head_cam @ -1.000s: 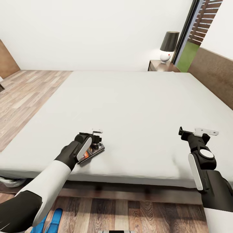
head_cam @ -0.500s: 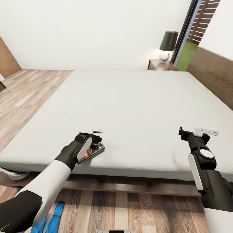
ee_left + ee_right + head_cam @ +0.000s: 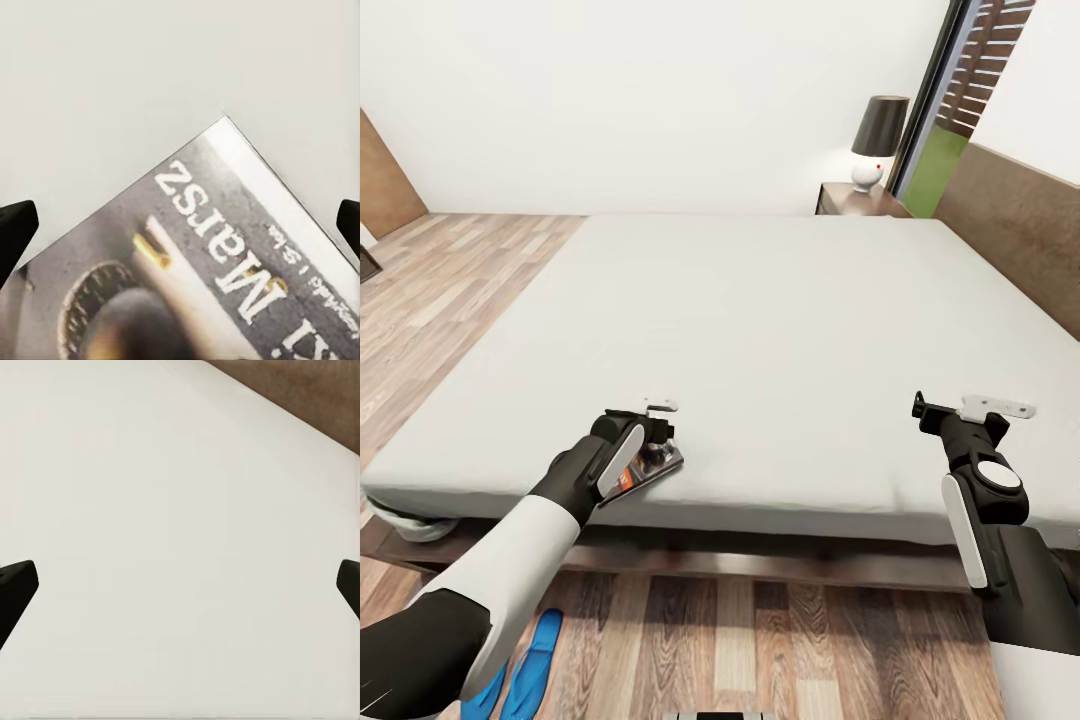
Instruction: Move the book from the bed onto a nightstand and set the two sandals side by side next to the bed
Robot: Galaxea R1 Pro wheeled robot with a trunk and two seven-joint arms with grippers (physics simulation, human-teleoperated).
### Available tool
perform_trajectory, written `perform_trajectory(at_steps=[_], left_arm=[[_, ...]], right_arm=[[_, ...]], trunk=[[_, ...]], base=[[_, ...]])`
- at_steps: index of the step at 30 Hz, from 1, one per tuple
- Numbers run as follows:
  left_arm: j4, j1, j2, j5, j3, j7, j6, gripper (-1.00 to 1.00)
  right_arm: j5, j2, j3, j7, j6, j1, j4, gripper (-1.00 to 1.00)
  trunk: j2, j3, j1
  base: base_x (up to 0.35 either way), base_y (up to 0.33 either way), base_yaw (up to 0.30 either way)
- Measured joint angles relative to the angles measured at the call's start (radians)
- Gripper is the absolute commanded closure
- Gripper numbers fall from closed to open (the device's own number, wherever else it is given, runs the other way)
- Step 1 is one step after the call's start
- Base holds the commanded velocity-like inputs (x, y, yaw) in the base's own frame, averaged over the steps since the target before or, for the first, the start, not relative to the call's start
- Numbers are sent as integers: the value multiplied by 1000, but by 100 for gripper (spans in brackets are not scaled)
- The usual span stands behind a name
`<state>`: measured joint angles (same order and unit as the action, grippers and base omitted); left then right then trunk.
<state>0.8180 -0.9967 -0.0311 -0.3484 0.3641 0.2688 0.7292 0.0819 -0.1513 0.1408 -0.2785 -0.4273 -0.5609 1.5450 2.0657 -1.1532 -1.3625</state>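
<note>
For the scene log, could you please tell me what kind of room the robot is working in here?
Most likely a bedroom: a large bed with a bare grey mattress, a nightstand bearing a lamp beside the headboard, and wood-plank flooring.

Two robot arms reach forward, well apart. The left gripper (image 3: 656, 436) points down and forward at near left, jaws spread wide. The right gripper (image 3: 972, 408) hovers at near right, jaws also wide apart.

Head camera high at the side of the low brown bed with smooth grey mattress (image 3: 780, 300), facing twelve o'clock and downward, both wrist cameras close above that mattress (image 3: 180, 547), shared ground.
</note>
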Motion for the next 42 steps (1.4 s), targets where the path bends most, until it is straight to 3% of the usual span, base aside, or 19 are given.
perform_trajectory(at_steps=[12,23,32,37,40,42], left_arm=[[0,0,-1,0,0,1,0,-100],[3,-1,0,2,0,1,1,-100],[58,0,7,3,-4,-2,3,-100],[135,2,10,5,-8,3,14,-100],[204,7,10,6,-8,44,19,-100],[299,29,11,5,-7,127,33,-100]], right_arm=[[0,0,0,0,0,0,0,-100],[0,0,0,2,-1,0,0,-100],[0,0,-2,2,-10,0,0,-100],[0,0,-4,4,-37,0,0,-100],[0,0,-5,6,-62,0,1,-100],[0,0,-7,6,-78,0,1,-100]], trunk=[[0,0,0],[-77,34,42],[-140,63,77],[-175,78,96],[-196,88,107],[-210,94,115]], base=[[-4,0,0],[0,0,0],[0,0,0],[0,0,0],[0,0,0],[0,0,0]])
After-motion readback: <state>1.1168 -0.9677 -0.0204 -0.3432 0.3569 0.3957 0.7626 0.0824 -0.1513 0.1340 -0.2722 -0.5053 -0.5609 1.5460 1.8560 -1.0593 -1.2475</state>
